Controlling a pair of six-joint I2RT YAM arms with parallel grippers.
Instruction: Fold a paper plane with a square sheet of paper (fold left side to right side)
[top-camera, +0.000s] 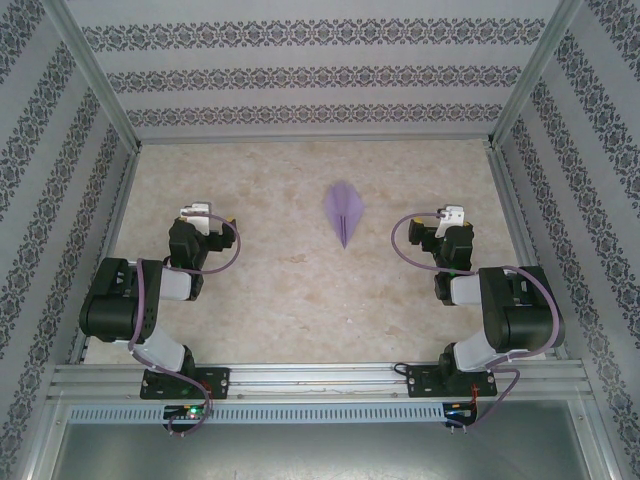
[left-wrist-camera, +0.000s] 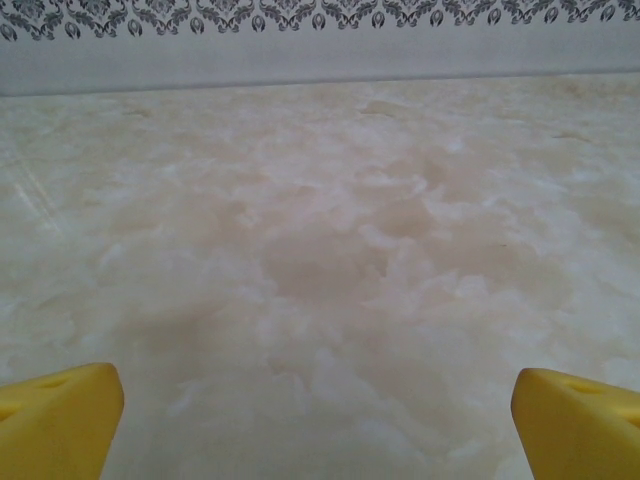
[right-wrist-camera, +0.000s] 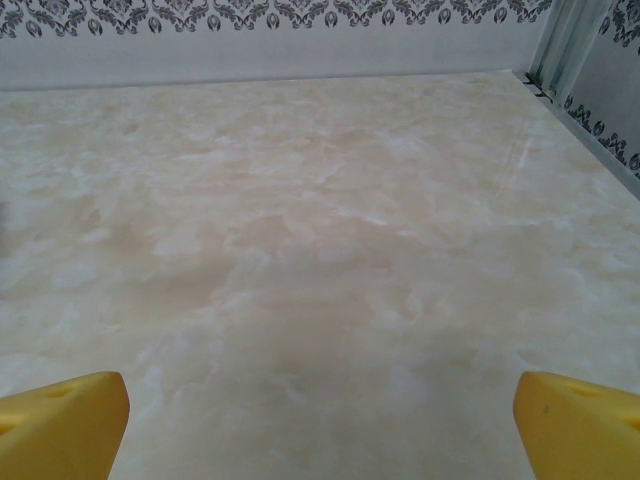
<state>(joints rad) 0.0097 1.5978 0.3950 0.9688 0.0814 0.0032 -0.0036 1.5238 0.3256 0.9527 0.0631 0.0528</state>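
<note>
Here, seen from above, the paper plane (top-camera: 344, 212) lies flat on the table (top-camera: 280, 300), a little right of centre and in the far half of the surface. It is a slim lavender dart with a centre crease, its sharp point turned toward the arm bases and its wider end toward the back wall. It touches neither arm and lies between the two grippers, well apart from each.

The left gripper (top-camera: 198, 212) and the right gripper (top-camera: 452, 215) both point toward the far wall, with the arms folded back over their bases. In the left wrist view the yellow fingers (left-wrist-camera: 60, 422) sit at opposite lower corners, jaws spread wide with bare tabletop between them. The right wrist view shows the same: yellow fingers (right-wrist-camera: 62, 425) wide apart and nothing held.

Any marking on the black arm housings is too small to read. The one repeated pattern is the wallpaper (top-camera: 300, 80), pale grey with horizontal bands of dark damask ornament, covering the back and side walls.

The tabletop is a cream and beige marbled sheet, matt and unmarked. Aluminium posts (top-camera: 95, 70) frame the enclosure, and an aluminium rail (top-camera: 320, 378) along the near edge carries both bases. Purple cables (top-camera: 232, 250) loop beside each wrist.
</note>
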